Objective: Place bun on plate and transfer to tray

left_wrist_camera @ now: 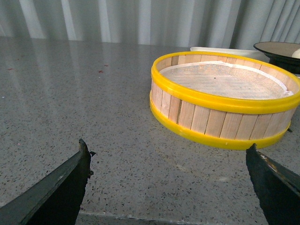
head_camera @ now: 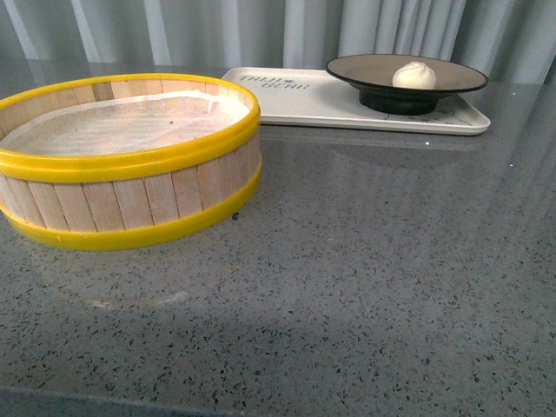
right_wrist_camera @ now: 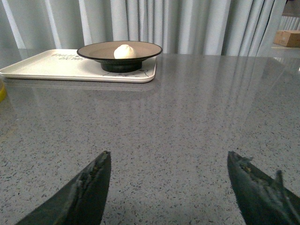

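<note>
The bun (head_camera: 414,76) lies in the plate (head_camera: 365,69), a little to the right of the plate's middle, and the plate stands on the right part of the tray (head_camera: 304,100). This is the front view. The tray lies at the far side of the grey speckled tabletop (head_camera: 365,261), near the grey curtain (head_camera: 261,30). Dark lettering shows on the left part of the tray. To the left and nearer to the camera stands a round wooden steamer basket (head_camera: 130,204) with yellow rims; a pale paper liner (head_camera: 130,122) covers its inside. The basket hides the left edge of the tray from this view. No arm shows here.

In the left wrist view, the left tool (left_wrist_camera: 168,180) is open: its two dark fingers (left_wrist_camera: 61,187) are wide apart and hold nothing, low over the bare tabletop. The steamer basket is ahead of it, and behind the basket a strip of the tray and a part of the plate are visible.

In the right wrist view, the right tool (right_wrist_camera: 168,187) is also open and holds nothing, with its fingers (right_wrist_camera: 84,194) well apart above the tabletop. Far ahead of it lies the tray with the plate on it, and the bun sits in the plate. A brown box (right_wrist_camera: 289,37) is seen at the far edge, beside the curtain.
</note>
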